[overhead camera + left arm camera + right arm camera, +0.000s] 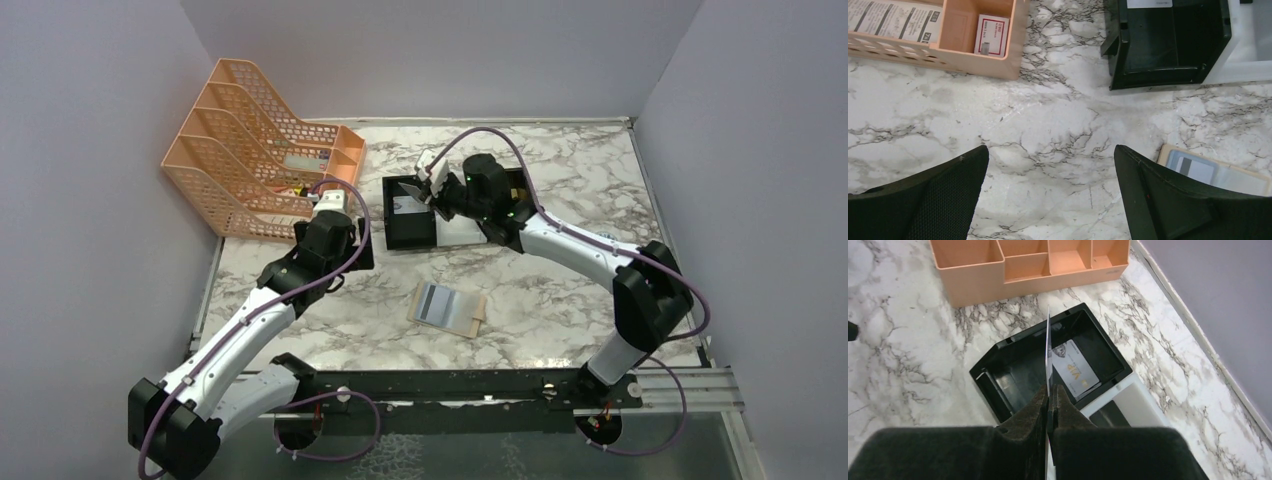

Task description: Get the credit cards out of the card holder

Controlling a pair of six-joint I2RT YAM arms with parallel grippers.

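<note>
The card holder (447,308) lies open on the marble table, tan with grey-blue inner faces; its corner (1215,172) shows past my left fingers. My right gripper (1049,391) is shut on a credit card (1048,347) seen edge-on, held upright over the black tray (998,375). Another light credit card (1074,369) marked VIP lies flat inside that tray. My left gripper (1050,150) hangs open over bare marble left of the card holder, with nothing between its fingers. In the top view the left gripper (352,250) is near the tray's left side.
A white tray (1143,405) sits against the black tray (410,230). An orange desk organizer (260,160) stands at the back left, with a small box (990,35) in one compartment. Grey walls close in the table on three sides.
</note>
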